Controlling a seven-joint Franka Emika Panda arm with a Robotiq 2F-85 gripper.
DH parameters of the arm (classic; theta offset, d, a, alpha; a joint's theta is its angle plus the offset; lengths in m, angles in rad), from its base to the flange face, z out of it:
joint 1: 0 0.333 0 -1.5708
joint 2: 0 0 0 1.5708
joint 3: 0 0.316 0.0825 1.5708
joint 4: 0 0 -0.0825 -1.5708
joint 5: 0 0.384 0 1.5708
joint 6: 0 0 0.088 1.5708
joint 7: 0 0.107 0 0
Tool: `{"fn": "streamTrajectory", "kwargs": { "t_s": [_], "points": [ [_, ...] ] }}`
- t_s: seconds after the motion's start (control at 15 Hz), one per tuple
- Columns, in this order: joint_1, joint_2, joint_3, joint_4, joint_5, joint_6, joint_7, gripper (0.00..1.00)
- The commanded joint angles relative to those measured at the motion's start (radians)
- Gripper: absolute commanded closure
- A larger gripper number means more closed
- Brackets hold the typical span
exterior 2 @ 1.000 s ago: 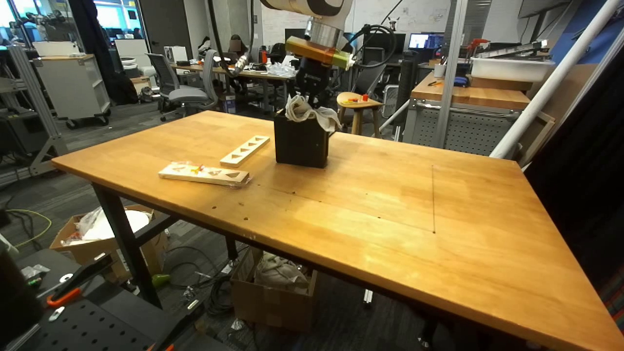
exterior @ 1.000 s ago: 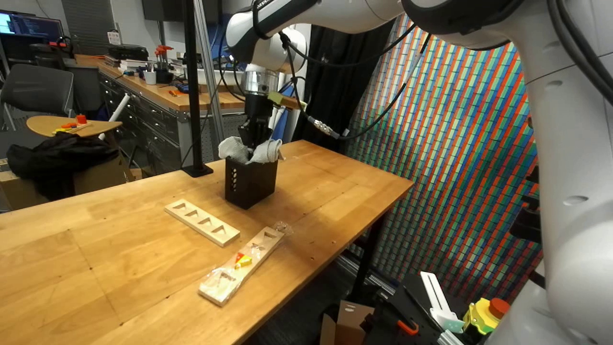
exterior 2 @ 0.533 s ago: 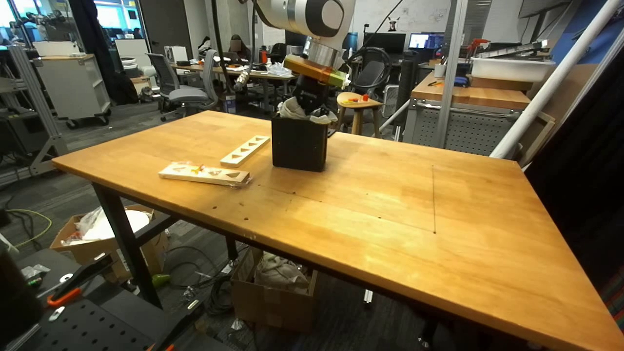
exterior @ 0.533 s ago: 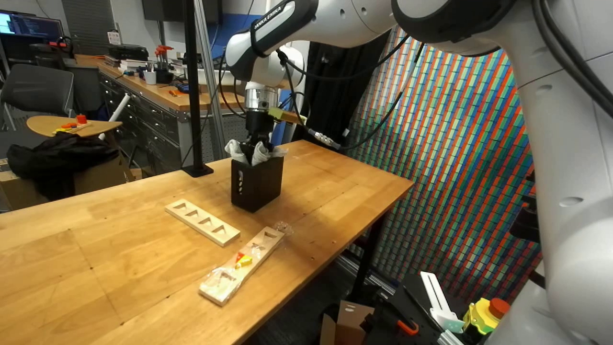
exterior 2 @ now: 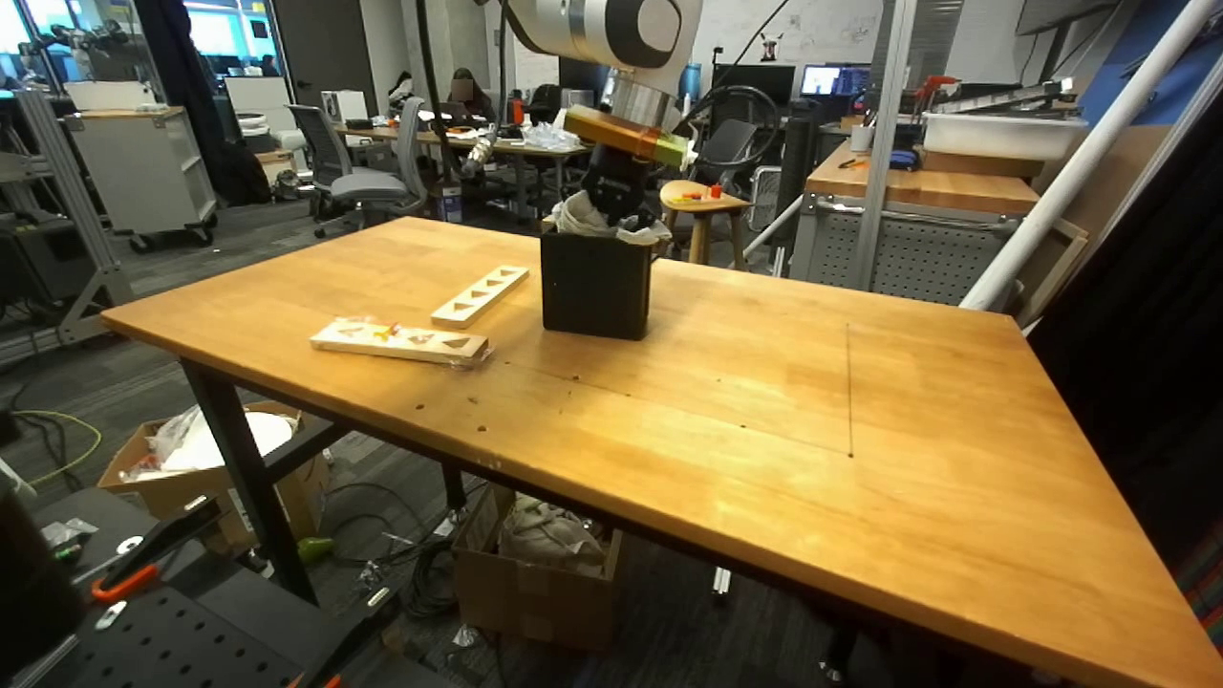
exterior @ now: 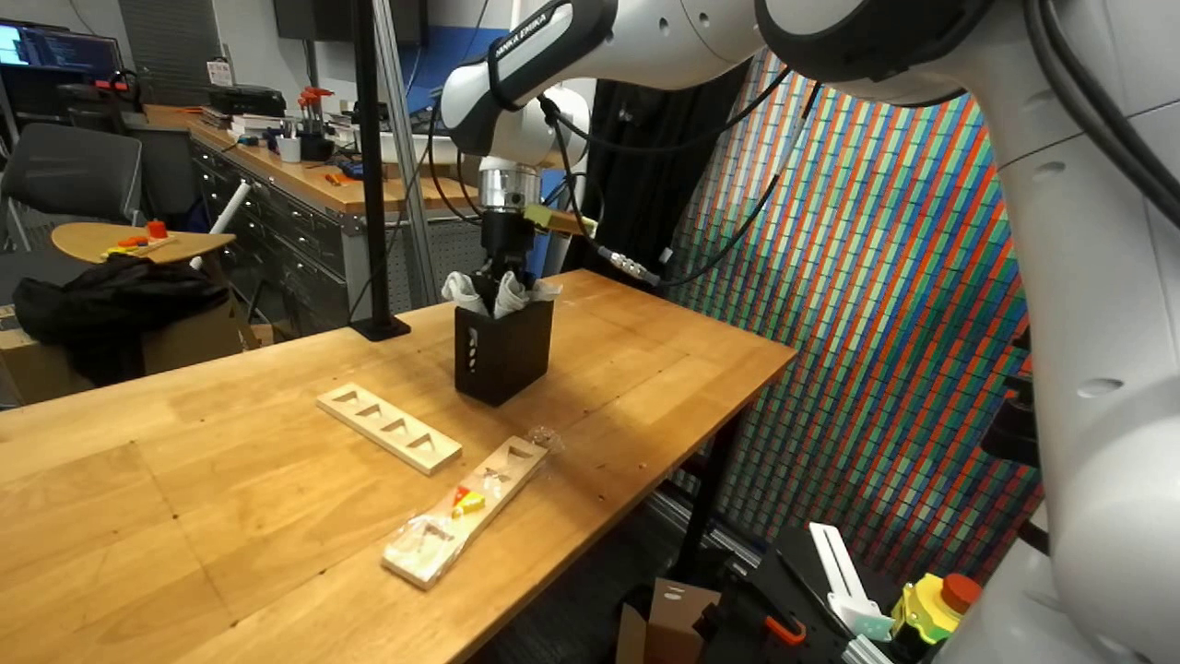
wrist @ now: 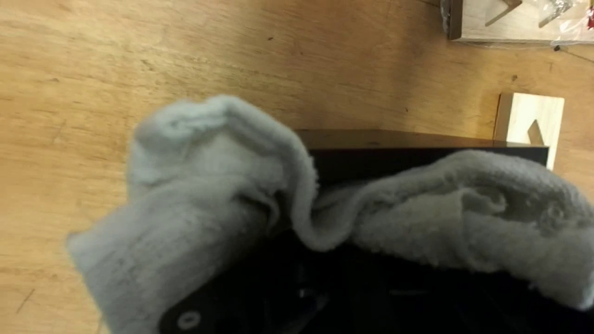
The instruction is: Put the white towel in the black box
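The black box (exterior: 502, 358) stands upright on the table in both exterior views (exterior 2: 594, 287); part of its rim shows in the wrist view (wrist: 348, 162). The rumpled white towel (exterior: 511, 295) is bunched in the box's mouth, with folds sticking up and over the rim. It also shows in an exterior view (exterior 2: 581, 216) and in the wrist view (wrist: 195, 213). My gripper (exterior: 499, 277) points down into the box's mouth, among the towel folds. It also shows in an exterior view (exterior 2: 613, 205). Its fingertips are hidden by towel and box, and the wrist view is dark there.
A pale wooden strip with triangular cut-outs (exterior: 389, 426) lies near the box on the table (exterior: 230, 461). A plastic-wrapped strip (exterior: 466, 512) with red and yellow pieces lies nearer the table edge. A black post (exterior: 369, 184) stands at the table's far edge.
My gripper has come down into the box's mouth, and the towel has sunk lower with it. The box has slid slightly, to the right in both exterior views.
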Motion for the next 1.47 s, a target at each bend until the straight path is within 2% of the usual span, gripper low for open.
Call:
{"fn": "streamTrajectory", "kwargs": {
  "t_s": [0.0, 0.2, 0.33, 0.47, 0.6, 0.67, 0.73, 0.8, 1.07, 1.33, 1.4],
  "points": [
    [0.000, -0.067, -0.018, -0.015, -0.048, -0.009, -0.001, 0.52],
    [0.004, -0.102, -0.024, -0.010, -0.081, -0.016, 0.003, 0.30],
    [0.009, -0.125, -0.024, -0.009, -0.097, -0.019, 0.006, 0.24],
    [0.013, -0.149, -0.025, -0.009, -0.107, -0.024, 0.009, 0.26],
    [0.021, -0.172, -0.027, -0.009, -0.125, -0.028, 0.014, 0.34],
    [0.024, -0.184, -0.028, -0.011, -0.134, -0.029, 0.017, 0.52],
    [0.026, -0.194, -0.030, -0.012, -0.143, -0.032, 0.020, 0.60],
    [0.028, -0.206, -0.030, -0.017, -0.150, -0.035, 0.021, 0.60],
    [0.035, -0.247, -0.033, -0.036, -0.175, -0.043, 0.038, 0.92],
    [0.039, -0.271, -0.031, -0.069, -0.170, -0.034, 0.057, 1.00],
    [0.039, -0.276, -0.030, -0.082, -0.166, -0.030, 0.061, 0.96]
  ]
}}
